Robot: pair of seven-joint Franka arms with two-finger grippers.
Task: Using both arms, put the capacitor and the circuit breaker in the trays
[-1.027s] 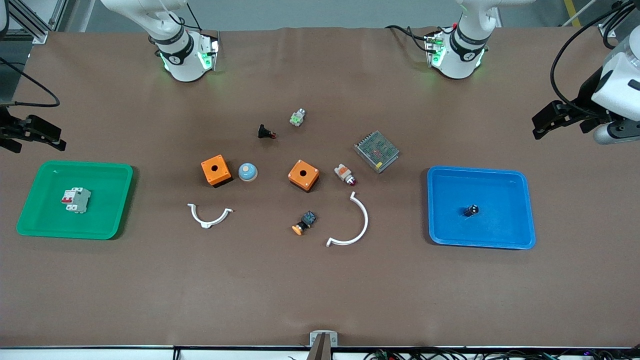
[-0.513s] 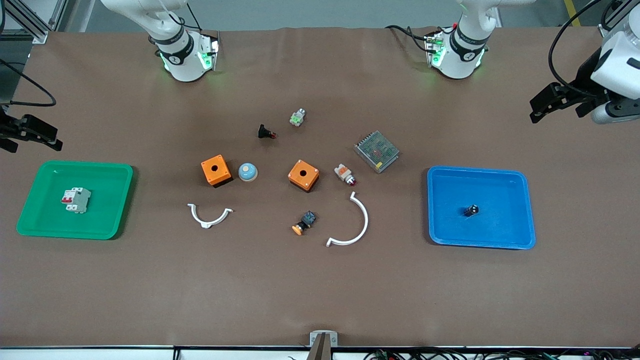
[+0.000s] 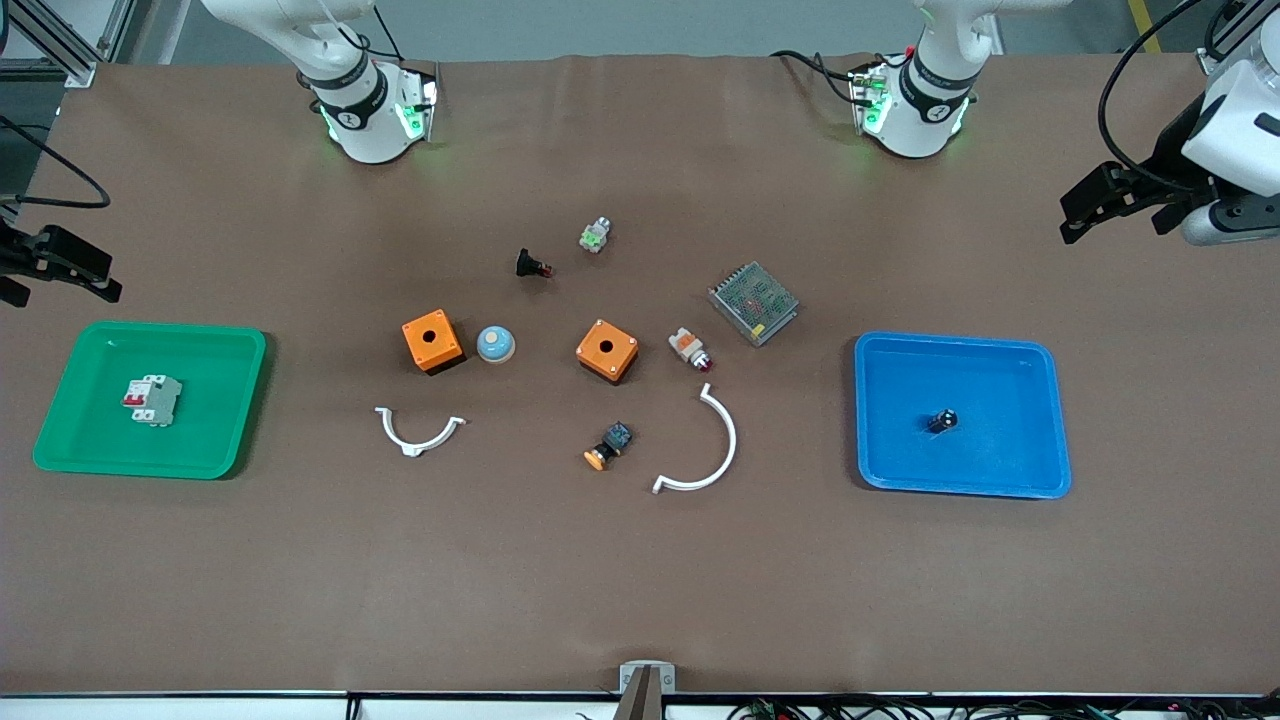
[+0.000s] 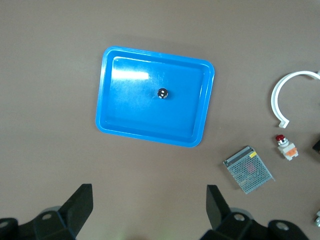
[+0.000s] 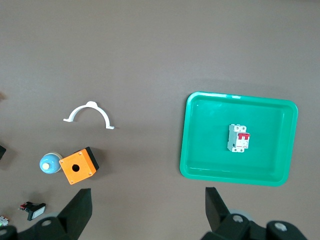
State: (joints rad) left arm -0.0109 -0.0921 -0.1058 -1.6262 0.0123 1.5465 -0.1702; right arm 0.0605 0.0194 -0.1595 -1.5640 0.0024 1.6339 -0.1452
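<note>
The capacitor (image 3: 941,421) is a tiny black cylinder that lies in the blue tray (image 3: 1040,470) toward the left arm's end of the table. It also shows in the left wrist view (image 4: 162,93). The circuit breaker (image 3: 152,400), white and grey with red levers, lies in the green tray (image 3: 230,440) toward the right arm's end; it also shows in the right wrist view (image 5: 238,138). My left gripper (image 3: 1112,225) is open and empty, high over the bare table beside the blue tray (image 4: 150,130). My right gripper (image 3: 65,290) is open and empty, high over the table beside the green tray (image 5: 200,165).
In the middle of the table lie two orange boxes (image 3: 432,341) (image 3: 607,350), a blue domed button (image 3: 495,344), two white curved clips (image 3: 418,432) (image 3: 705,445), a mesh-topped metal box (image 3: 753,302), a black push-button (image 3: 532,265) and several small buttons.
My left gripper has moved away from the blue tray toward the arms' bases. My right gripper has risen slightly. The capacitor and circuit breaker have not moved.
</note>
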